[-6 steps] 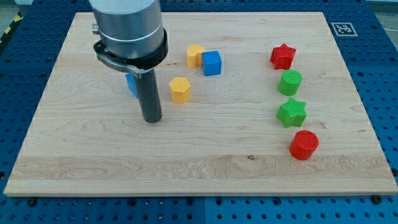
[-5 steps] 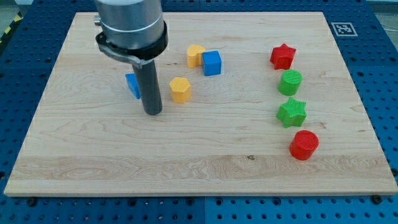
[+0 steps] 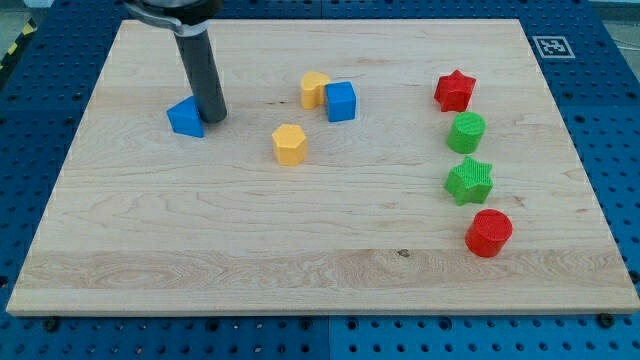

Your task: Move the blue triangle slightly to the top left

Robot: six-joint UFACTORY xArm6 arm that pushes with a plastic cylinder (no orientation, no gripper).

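The blue triangle (image 3: 185,118) lies on the wooden board (image 3: 320,260) in its upper left part. My tip (image 3: 213,119) stands at the triangle's right edge, touching or almost touching it. The dark rod rises from there toward the view's top left.
A yellow block (image 3: 289,144) lies right of my tip. A yellow heart-like block (image 3: 314,89) and a blue cube (image 3: 341,101) sit side by side above it. At the right stand a red star (image 3: 455,90), a green cylinder (image 3: 466,132), a green star (image 3: 469,181) and a red cylinder (image 3: 489,233).
My tip has moved up and to the left. The blue triangle has slid up and to the left with it. The other blocks have not moved.
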